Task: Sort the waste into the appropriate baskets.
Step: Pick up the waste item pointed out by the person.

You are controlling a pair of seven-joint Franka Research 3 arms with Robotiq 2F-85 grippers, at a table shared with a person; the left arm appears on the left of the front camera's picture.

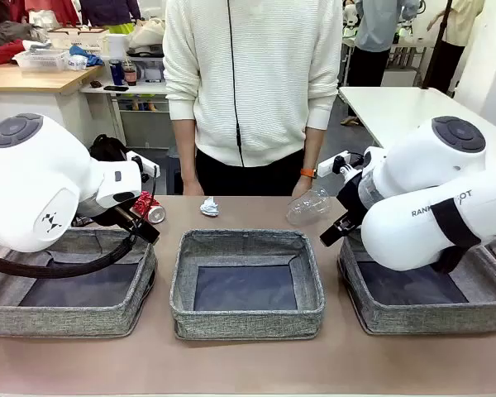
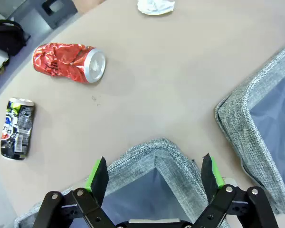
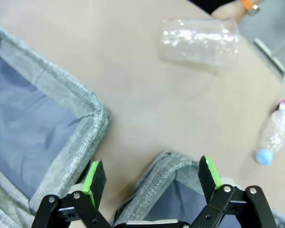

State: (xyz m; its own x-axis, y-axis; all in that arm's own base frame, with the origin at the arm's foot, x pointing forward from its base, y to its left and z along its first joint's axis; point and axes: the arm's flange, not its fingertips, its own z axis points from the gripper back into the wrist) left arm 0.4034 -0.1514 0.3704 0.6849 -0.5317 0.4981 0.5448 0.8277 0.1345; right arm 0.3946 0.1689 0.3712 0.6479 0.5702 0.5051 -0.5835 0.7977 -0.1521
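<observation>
Red can (image 2: pixel 69 62) is lying beyond-left of the middle basket (image 1: pixel 246 322); bottle (image 1: pixel 307 205) is lying beyond-right of it; left gripper (image 2: pixel 154 166) and right gripper (image 3: pixel 152 168) are hovering either side of it, jaws spread, empty; when descending, be straddling the can's body crosswise.

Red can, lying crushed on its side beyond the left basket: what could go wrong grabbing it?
1. The red can is dented and lies on its side, so it could roll away or slip in the grip.
2. The open left gripper hangs over a corner of the left basket; a low reach might snag the soft wall.
</observation>
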